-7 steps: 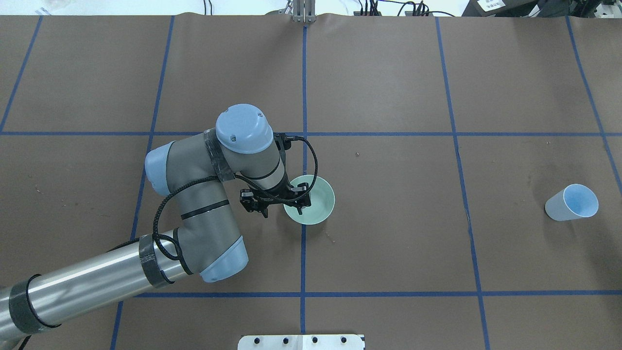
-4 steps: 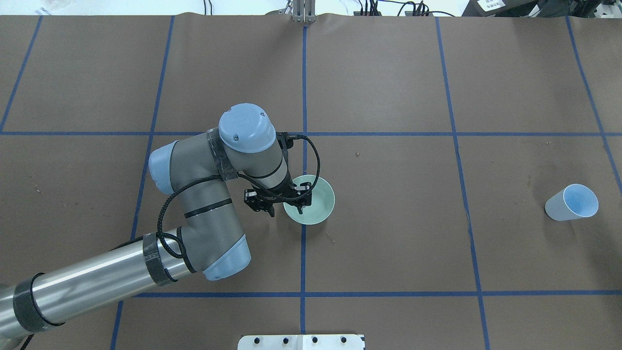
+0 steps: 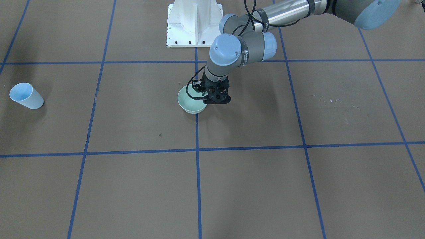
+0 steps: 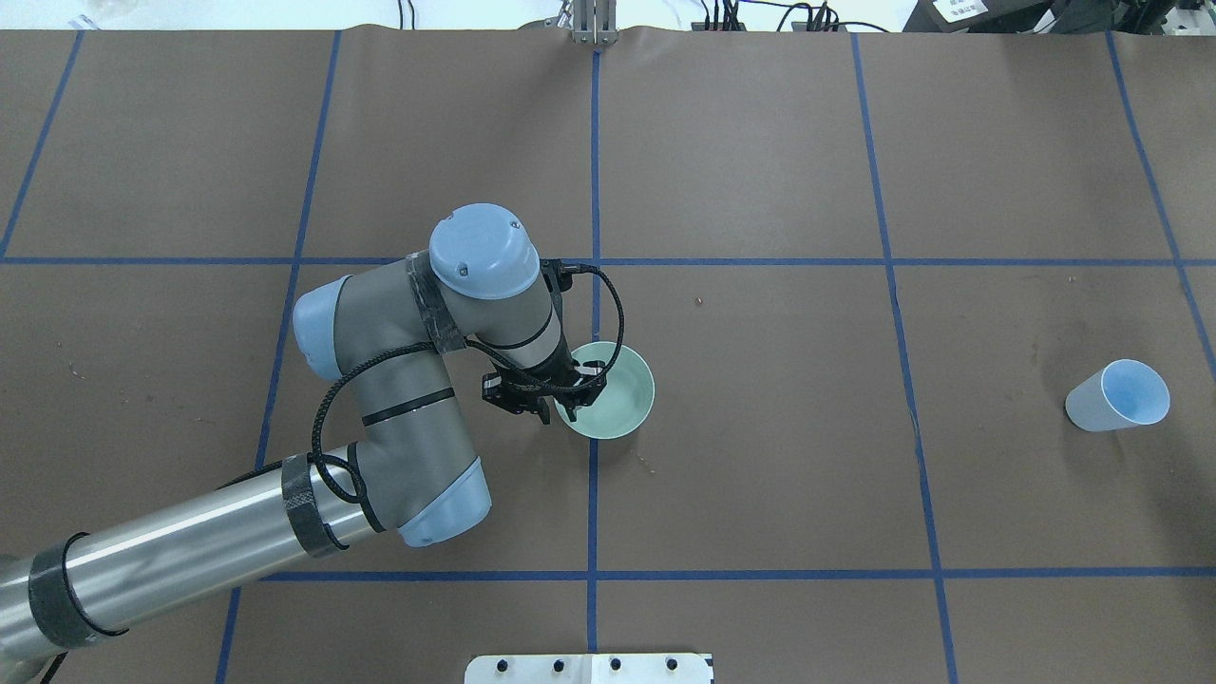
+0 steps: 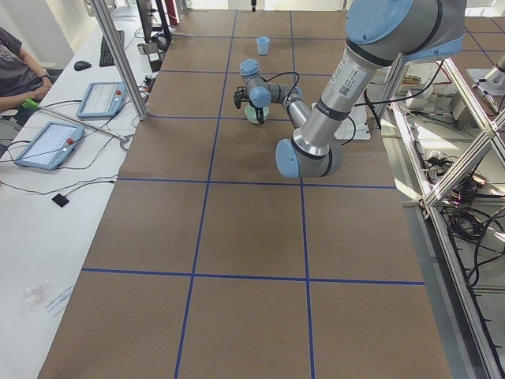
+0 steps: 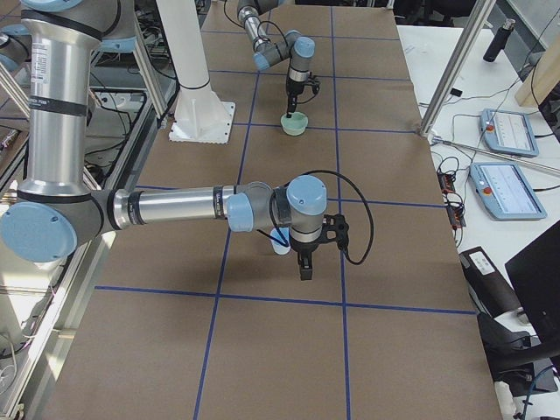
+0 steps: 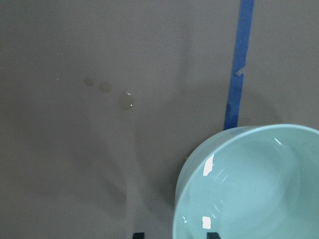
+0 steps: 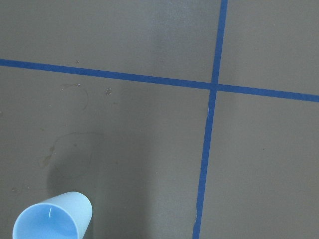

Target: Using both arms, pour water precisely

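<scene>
A pale green bowl stands at the table's middle. My left gripper points down at its near-left rim, open, one finger inside the bowl and one outside. In the left wrist view both fingertips show at the bottom edge, astride the rim of the bowl. Whitish glints lie inside it; I cannot tell how much water it holds. Drops of water sit on the paper nearby. A light blue cup stands far right. My right gripper hangs beside that cup; whether it is open or shut I cannot tell.
Brown paper with blue tape lines covers the table. The white pedestal base is at the robot's side. A dried stain marks the paper near the cup. A seated person and tablets are beside the table.
The left gripper's fingers have drawn closer together around the bowl's rim, and the left arm has shifted slightly right. Bowl and cup have not moved.
</scene>
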Action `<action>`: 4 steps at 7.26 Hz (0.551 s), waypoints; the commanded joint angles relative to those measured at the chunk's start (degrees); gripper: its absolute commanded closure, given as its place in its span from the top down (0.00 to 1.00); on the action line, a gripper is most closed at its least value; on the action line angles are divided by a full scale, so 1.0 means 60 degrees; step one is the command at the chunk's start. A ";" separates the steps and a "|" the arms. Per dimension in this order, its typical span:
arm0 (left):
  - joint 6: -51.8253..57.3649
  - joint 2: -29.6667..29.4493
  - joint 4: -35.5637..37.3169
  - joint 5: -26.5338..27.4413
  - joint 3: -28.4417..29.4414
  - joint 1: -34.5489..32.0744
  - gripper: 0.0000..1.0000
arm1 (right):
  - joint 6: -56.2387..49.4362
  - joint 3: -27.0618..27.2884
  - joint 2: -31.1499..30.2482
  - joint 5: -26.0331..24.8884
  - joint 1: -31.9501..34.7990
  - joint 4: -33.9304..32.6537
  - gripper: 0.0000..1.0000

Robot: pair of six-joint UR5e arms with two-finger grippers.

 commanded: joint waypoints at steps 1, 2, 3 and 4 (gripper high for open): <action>0.0000 -0.0015 0.0000 0.0000 -0.0006 -0.0014 0.00 | -0.0001 0.0015 -0.0018 -0.0004 0.0000 0.0015 0.99; 0.0000 -0.0015 0.0000 0.0000 -0.0049 -0.0058 0.00 | -0.0001 0.0015 -0.0018 -0.0004 0.0000 0.0015 0.99; 0.0000 -0.0015 0.0058 -0.0072 -0.0180 -0.0348 0.00 | -0.0001 0.0015 -0.0018 -0.0048 0.0000 0.0030 0.99; 0.0058 0.0028 0.0117 -0.0233 -0.0500 -0.0786 0.00 | -0.0001 0.0015 -0.0004 -0.0062 0.0000 0.0044 0.99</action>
